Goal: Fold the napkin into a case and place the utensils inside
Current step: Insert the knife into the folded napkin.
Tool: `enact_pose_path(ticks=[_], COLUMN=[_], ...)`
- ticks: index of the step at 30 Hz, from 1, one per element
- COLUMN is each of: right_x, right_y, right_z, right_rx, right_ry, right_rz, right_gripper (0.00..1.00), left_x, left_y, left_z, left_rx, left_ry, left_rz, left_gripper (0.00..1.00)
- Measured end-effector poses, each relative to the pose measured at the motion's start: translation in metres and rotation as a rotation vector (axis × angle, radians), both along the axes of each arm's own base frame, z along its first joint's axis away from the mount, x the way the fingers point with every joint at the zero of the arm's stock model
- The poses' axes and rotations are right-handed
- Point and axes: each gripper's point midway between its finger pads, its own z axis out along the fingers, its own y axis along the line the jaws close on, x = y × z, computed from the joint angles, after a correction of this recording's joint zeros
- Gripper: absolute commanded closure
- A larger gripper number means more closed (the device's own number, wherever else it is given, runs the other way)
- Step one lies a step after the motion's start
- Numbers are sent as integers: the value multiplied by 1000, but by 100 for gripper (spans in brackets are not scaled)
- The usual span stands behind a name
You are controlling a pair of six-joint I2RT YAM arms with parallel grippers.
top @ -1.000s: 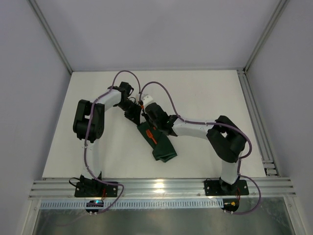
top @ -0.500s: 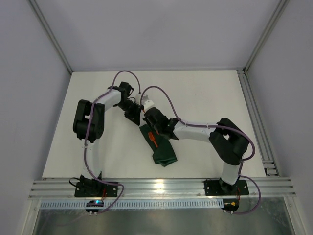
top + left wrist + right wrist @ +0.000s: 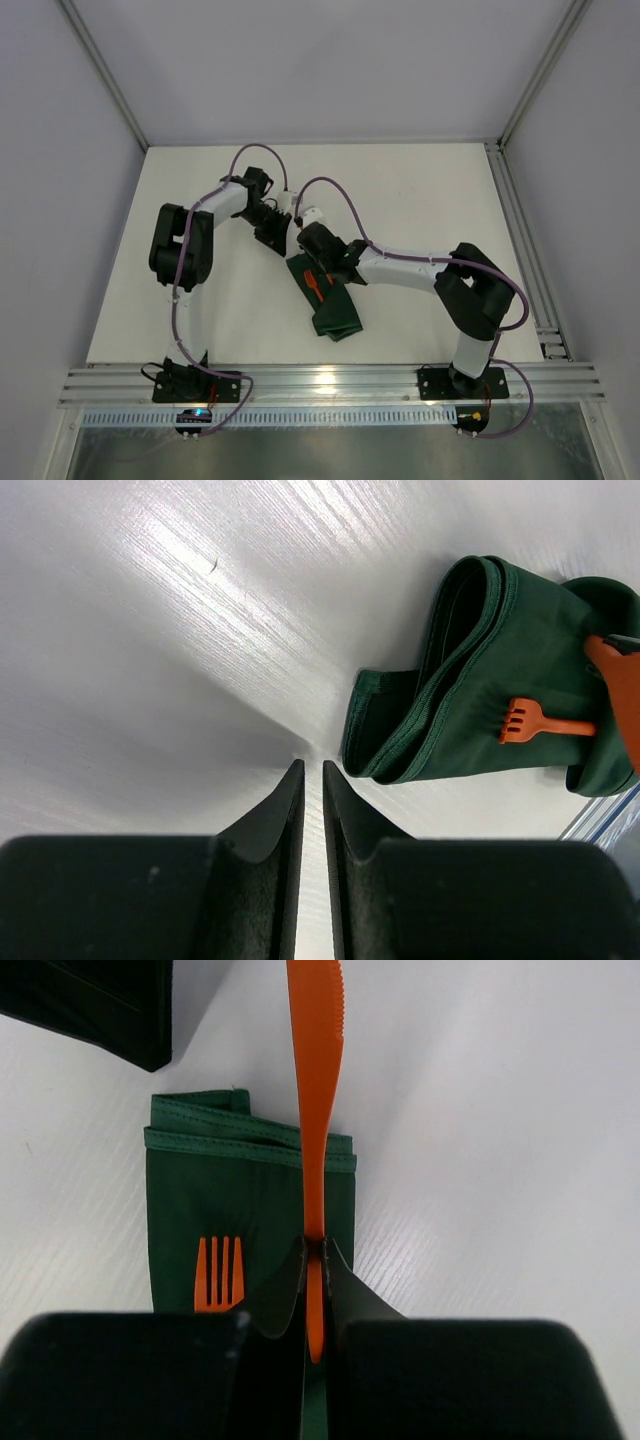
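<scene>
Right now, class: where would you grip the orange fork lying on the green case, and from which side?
Grip the fork by its thin handle, coming from above: it lies flat on the case, and the handle looks narrower than the tines.

The bench (image 3: 150,630) is white with a faint brushed grain and a soft sheen that catches the light. The napkin (image 3: 250,1210) is dark green woven cloth, matt, with stitched hems along its folded edges. The knife (image 3: 315,1060) and the fork (image 3: 219,1270) are bright orange plastic, smooth and slightly glossy. The left hand (image 3: 311,780) and right hand (image 3: 313,1260) have black, matt plastic fingers with a fine speckled texture.
</scene>
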Motion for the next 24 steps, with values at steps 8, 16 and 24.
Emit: enact_pose_path(ticks=[8,16,24], right_x=[-17,-38,-61], right_y=[-10,-16,-16], right_z=[-13,-14,-21], right_rx=[-9,-29,-42], right_ry=[102,210,287], right_rz=[-54,-86,-96], right_gripper=[96,96,96], left_x=[0,0,-3], left_y=[0,0,-6], left_z=[0,0,7], left_rx=[0,0,-45], left_ry=[0,0,-4], left_rz=[0,0,-20], left_gripper=[87,87,83])
